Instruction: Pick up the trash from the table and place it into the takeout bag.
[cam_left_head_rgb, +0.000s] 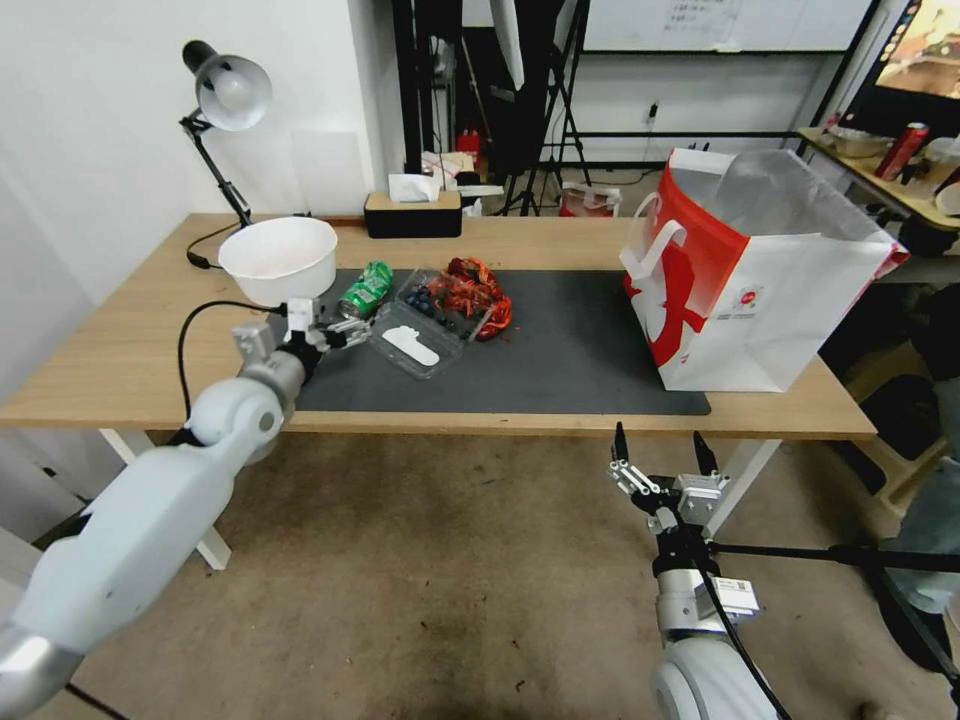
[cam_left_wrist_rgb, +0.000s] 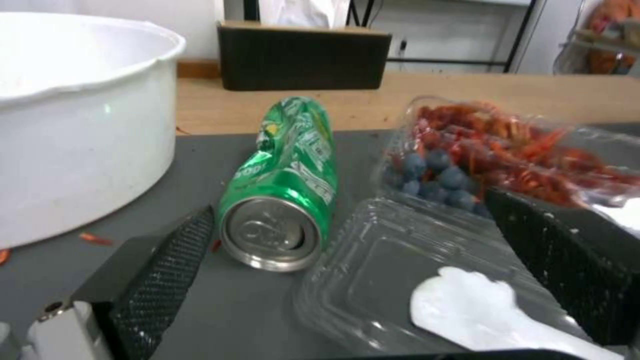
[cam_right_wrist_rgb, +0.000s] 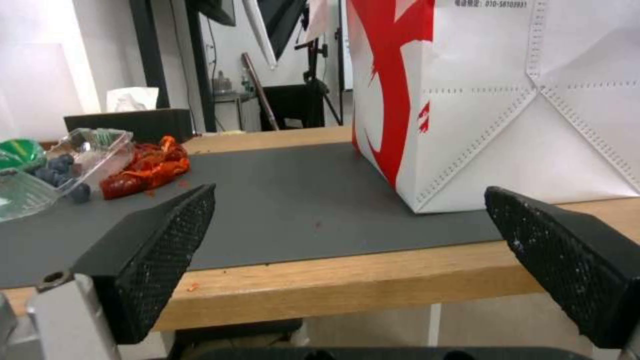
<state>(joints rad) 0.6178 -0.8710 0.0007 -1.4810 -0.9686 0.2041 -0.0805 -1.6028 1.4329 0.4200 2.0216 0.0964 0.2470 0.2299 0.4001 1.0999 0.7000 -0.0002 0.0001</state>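
Note:
On the table, the trash lies on the left half of the dark mat. It is a crushed green can on its side, an open clear clamshell holding blueberries, a heap of red shells and a white bowl. My left gripper is open just above the mat. Its fingers straddle the can's near end and the clamshell lid. The takeout bag stands open at the right end. My right gripper hangs open above the table's front edge, facing the bag.
A desk lamp and a black tissue box stand along the table's far edge. A black tripod leg crosses the floor near my right arm. A second table with a red can sits at the back right.

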